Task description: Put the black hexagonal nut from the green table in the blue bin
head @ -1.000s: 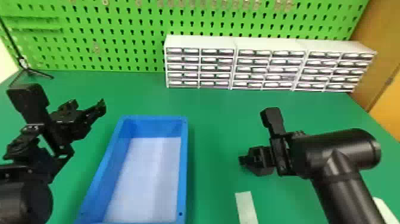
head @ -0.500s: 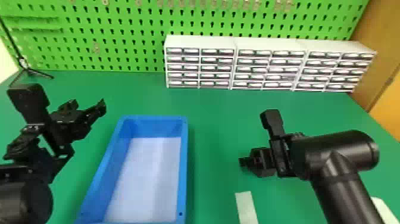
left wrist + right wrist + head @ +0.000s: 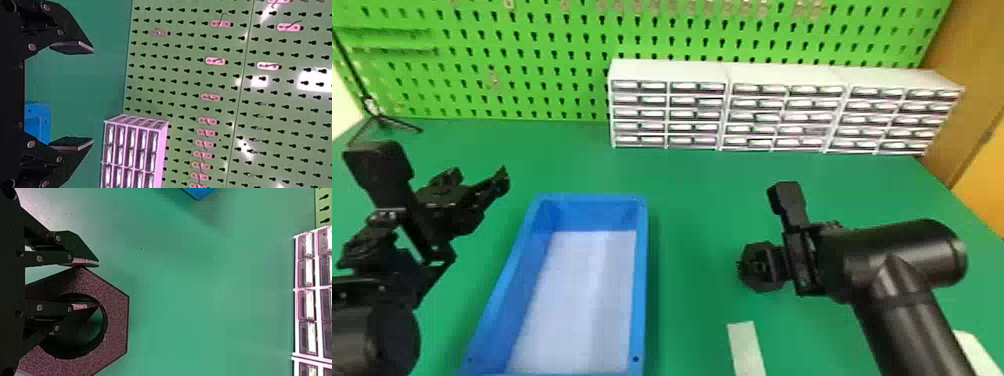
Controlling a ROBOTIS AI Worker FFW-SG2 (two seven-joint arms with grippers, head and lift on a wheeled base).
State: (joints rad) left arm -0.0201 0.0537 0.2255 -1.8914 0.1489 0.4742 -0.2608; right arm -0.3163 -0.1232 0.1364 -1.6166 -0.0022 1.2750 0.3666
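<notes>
Black nut [image 3: 117, 321] was on the right side of the bin [image 3: 641, 280], outside it. Right gripper [image 3: 98, 284] looked clamped on the nut's wall, one finger in the hole. Left gripper [image 3: 93, 96]: fingers apart, arm parked left of the bin. Right arm had shifted only slightly over the last second, so the carry was still to do; couldn't confirm lift. Count: one nut, one bin, two grippers.

Green table [image 3: 694, 185] bears the blue bin [image 3: 641, 280] between the left gripper [image 3: 478, 174] and right gripper [image 3: 757, 267] jaws, drawer cabinets [image 3: 672, 72] and a tripod [image 3: 374, 109] beyond them, a pale strip [image 3: 746, 347] nearer than the right jaws
</notes>
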